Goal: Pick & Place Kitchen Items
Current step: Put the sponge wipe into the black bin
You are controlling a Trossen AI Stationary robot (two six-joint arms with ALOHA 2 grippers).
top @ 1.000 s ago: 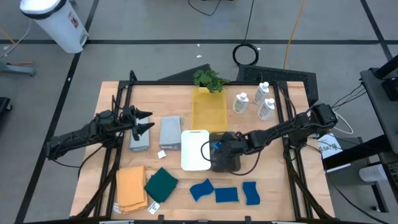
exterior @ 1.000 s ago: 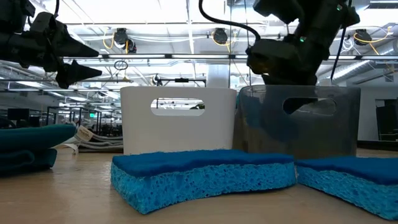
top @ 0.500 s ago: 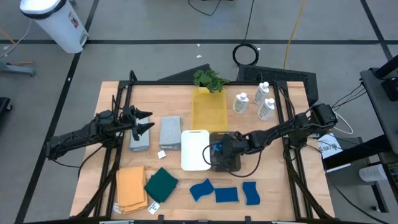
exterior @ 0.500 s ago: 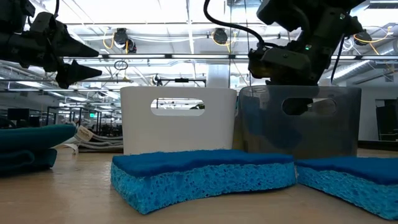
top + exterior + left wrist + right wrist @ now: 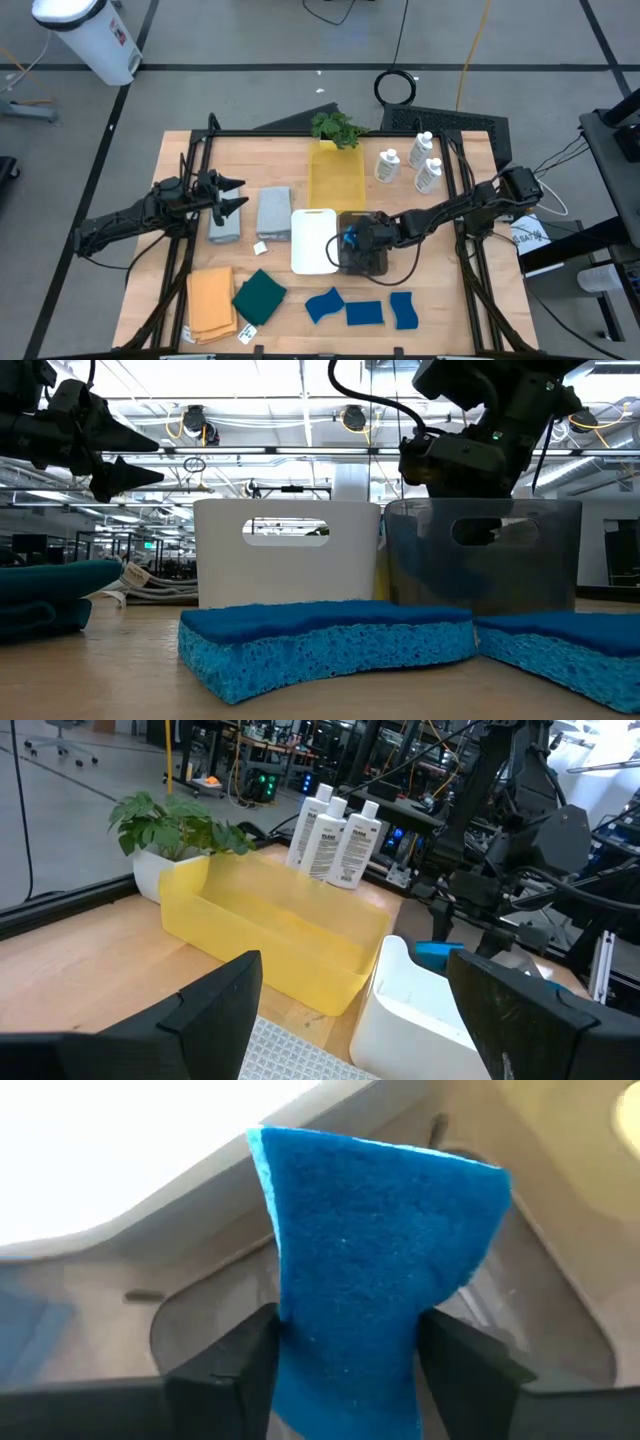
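Bright-blue fuzzy sponge (image 5: 370,1270)

Blue sponges (image 5: 363,312); yellow bin (image 5: 335,178); white bin (image 5: 314,241); orange-tan cloth (image 5: 210,302).

A blue sponge (image 5: 360,1260) stands on edge between the right gripper's (image 5: 350,240) fingers, over a dark bin. Three more blue sponges (image 5: 362,309) lie flat in a row near that gripper, at the table's front edge. Three white capped bottles (image 5: 408,161) stand upright together beyond it. A grey cloth (image 5: 273,212) lies folded just beside the left gripper (image 5: 237,195). Orange-tan (image 5: 211,302) and dark green (image 5: 260,296) cloths lie folded side by side, well in front of it.
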